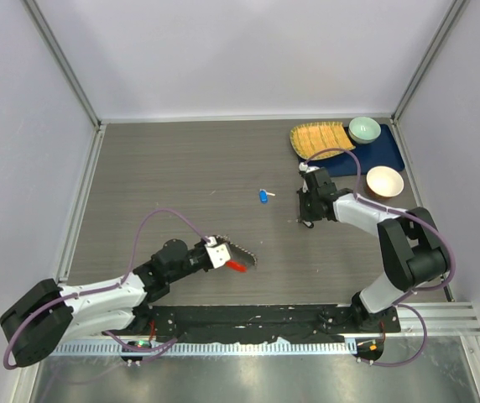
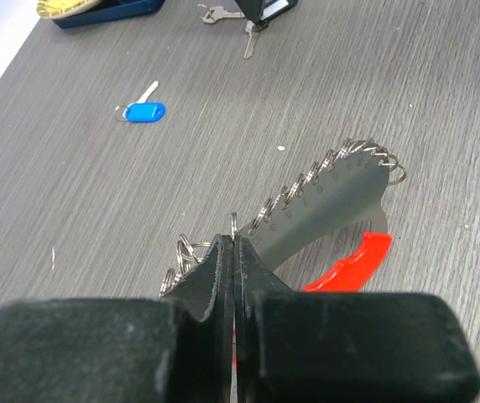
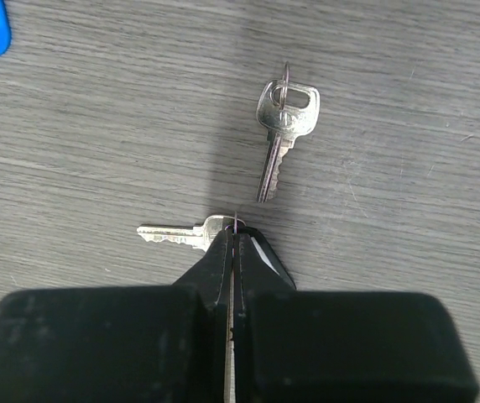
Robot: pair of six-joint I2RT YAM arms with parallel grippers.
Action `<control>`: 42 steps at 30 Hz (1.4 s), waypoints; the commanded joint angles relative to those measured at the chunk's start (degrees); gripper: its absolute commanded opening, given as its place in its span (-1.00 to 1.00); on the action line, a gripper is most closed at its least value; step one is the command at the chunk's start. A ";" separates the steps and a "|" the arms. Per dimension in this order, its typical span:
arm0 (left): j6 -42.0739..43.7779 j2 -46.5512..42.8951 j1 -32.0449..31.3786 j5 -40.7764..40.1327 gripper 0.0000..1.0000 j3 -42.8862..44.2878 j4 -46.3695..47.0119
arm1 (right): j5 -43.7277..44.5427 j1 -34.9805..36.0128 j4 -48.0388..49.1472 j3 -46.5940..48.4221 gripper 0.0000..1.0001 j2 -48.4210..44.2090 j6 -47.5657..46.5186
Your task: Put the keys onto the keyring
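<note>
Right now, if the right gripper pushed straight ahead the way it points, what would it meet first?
Probably the table top, just under the fingertips of the right gripper, which is shut on the near key's ring. Depth is unclear.

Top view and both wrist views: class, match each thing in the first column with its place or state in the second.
Things:
1 left claw
2 right claw
3 blue key
4 green bowl

Places or states:
A alone near the middle of the table
B shut on the ring of a silver key
C far right corner
D shut on the keyring with the red fob

Pairs: 1-D, 2-B, 3-A, 4-C
</note>
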 commanded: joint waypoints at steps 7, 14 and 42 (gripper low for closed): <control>0.13 -2.31 -0.24 1.81 -1.00 1.35 5.09 | -9.26 0.60 2.66 -1.84 -0.99 -15.36 -10.72; 0.84 -3.10 -0.24 2.25 -1.00 3.02 3.43 | -18.75 5.61 0.55 -1.58 -0.98 -24.34 -23.01; 0.05 -5.82 -0.33 6.11 -0.99 2.32 7.55 | -10.95 34.44 -4.55 4.40 -0.98 -24.02 -48.69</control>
